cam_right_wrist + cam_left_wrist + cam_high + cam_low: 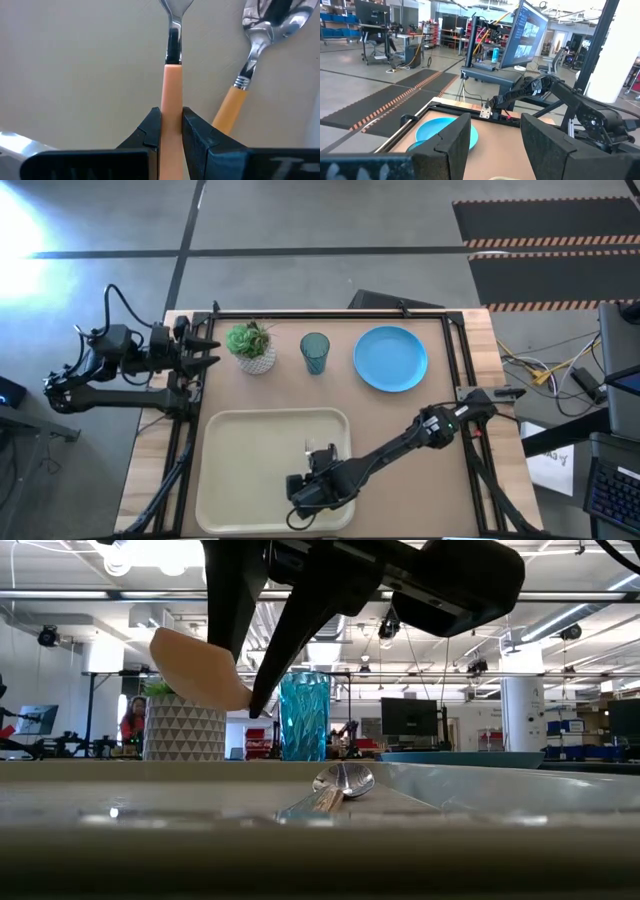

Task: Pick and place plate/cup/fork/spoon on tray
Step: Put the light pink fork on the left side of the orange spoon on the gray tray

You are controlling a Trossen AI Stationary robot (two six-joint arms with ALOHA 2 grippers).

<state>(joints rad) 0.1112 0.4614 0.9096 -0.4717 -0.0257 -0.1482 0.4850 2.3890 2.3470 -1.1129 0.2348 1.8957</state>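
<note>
My right gripper (171,125) hovers over the cream tray (230,470), near its right end (318,480), shut on the fork's peach-orange handle (171,85). The fork's head runs out of the wrist view. The spoon (250,60) lies flat on the tray floor just beside it, and it shows in the low view (340,783). The teal cup (314,352) and the sky-blue plate (390,358) stand on the table behind the tray. My left gripper (495,145) is open and empty at the table's far left (205,350). My right gripper pinches the fork's handle (171,107) between its two fingers, below the metal neck (173,40). The fingers slant down from above. The handle's free end (195,665) sticks out tilted upward, above the tray; the head is hidden.
A white pot with a green plant (252,347) stands at the back left, next to my left gripper. The tray's left half (240,450) is bare. A dark frame (330,312) runs along the table's far edge and sides.
</note>
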